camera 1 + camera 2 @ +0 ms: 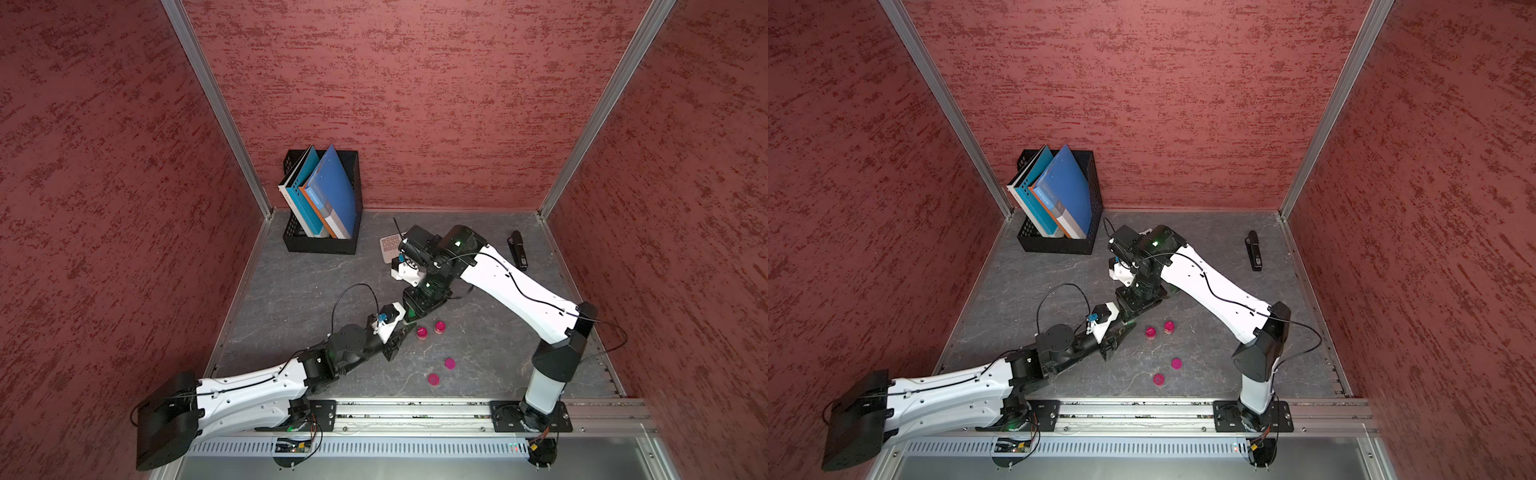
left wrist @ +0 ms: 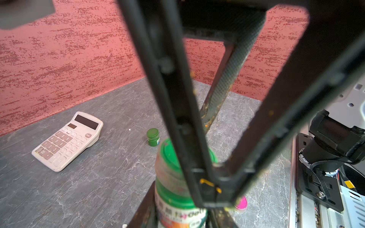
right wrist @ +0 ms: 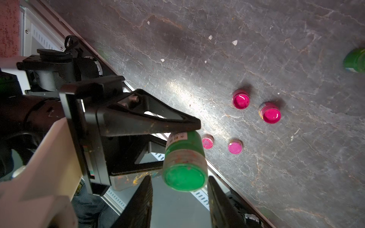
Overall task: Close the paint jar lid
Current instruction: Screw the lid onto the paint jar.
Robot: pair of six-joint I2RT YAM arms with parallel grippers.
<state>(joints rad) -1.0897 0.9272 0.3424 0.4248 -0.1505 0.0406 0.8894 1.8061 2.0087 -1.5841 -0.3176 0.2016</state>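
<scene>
The left gripper clamps the green jar, lid seated; the right gripper straddles the lid, fingers apart, so tightening apparently remains.

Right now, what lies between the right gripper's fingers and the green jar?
Nothing. In the right wrist view the green jar sits between the fingers of the right gripper, with no other object intervening.

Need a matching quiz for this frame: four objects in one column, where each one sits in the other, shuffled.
1. large green jar
2. calculator
3. books
4. small green jar

A. standing in the black bin
B. upright on the table, lid on
C. held in the left gripper
D. lying on the table, keys up

Pairs: 1-C, 2-D, 3-A, 4-B
</scene>
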